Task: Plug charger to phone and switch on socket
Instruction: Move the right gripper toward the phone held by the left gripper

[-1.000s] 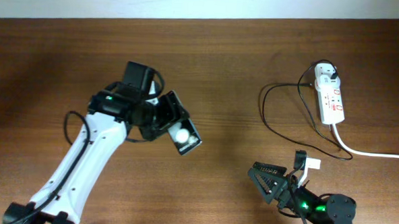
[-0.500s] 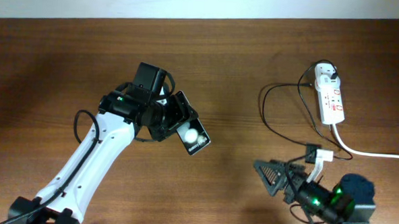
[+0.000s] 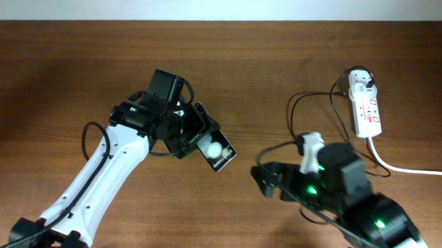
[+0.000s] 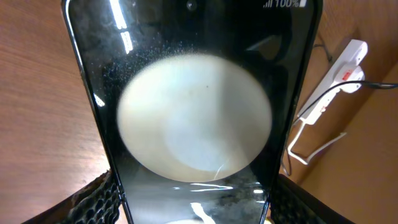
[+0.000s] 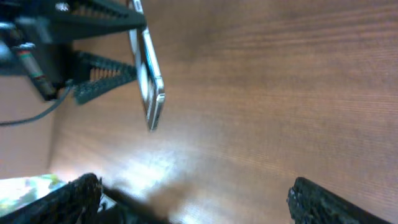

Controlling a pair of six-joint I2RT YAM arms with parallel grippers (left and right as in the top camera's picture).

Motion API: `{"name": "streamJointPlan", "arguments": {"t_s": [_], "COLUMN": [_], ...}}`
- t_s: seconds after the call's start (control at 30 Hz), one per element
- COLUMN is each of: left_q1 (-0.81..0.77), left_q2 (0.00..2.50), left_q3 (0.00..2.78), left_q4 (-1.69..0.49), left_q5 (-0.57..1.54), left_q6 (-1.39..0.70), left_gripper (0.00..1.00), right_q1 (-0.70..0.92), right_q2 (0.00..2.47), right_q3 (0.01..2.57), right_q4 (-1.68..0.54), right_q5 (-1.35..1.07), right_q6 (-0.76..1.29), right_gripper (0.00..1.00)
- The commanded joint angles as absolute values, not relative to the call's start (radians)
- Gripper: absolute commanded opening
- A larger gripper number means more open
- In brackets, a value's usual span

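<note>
My left gripper (image 3: 199, 142) is shut on the phone (image 3: 217, 151), a black slab with a white round reflection, held tilted above the table. The glossy face of the phone (image 4: 193, 118) fills the left wrist view between the two fingers (image 4: 93, 200). In the right wrist view the phone (image 5: 152, 84) shows edge-on at upper left. My right gripper (image 3: 267, 177) is open and holds nothing, a short way right of the phone. The white socket (image 3: 365, 106) lies at far right. The charger's black cable (image 3: 291, 112) loops left of it, its white adapter (image 3: 360, 78) in the strip. The plug tip lies just left of the socket.
A thick white cord (image 3: 413, 170) runs from the socket off the right edge. The socket (image 4: 348, 62) and its cord (image 4: 311, 149) also show at the right of the left wrist view. The table's far edge meets a pale wall (image 3: 226, 4).
My right arm has swung up and left from the front right corner toward the phone, jaws still open. My left arm carried the phone slightly right, then held still.
</note>
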State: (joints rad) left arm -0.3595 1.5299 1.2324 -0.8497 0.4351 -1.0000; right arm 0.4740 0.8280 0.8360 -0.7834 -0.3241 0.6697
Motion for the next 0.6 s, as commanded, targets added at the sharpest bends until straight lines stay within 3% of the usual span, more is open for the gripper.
{"name": "streamJointPlan", "arguments": {"t_s": [0.0, 0.23, 0.57], "left_q1": [-0.359, -0.359, -0.313], "left_q2": [1.528, 1.528, 1.528], "left_q3": [1.235, 1.235, 1.235], "left_q4": [-0.838, -0.804, -0.767], "left_q5": [0.480, 0.483, 0.484], "left_q6": [-1.074, -1.140, -1.140], "left_gripper": [0.57, 0.57, 0.56], "right_q1": [0.535, 0.545, 0.545], "right_q2": [0.970, 1.245, 1.263], "right_q3": [0.851, 0.851, 0.851], "right_q4": [-0.672, -0.425, -0.273], "right_q5": [-0.216, -0.243, -0.342], "right_q6": [0.670, 0.802, 0.802], "right_gripper": [0.99, 0.99, 0.99]}}
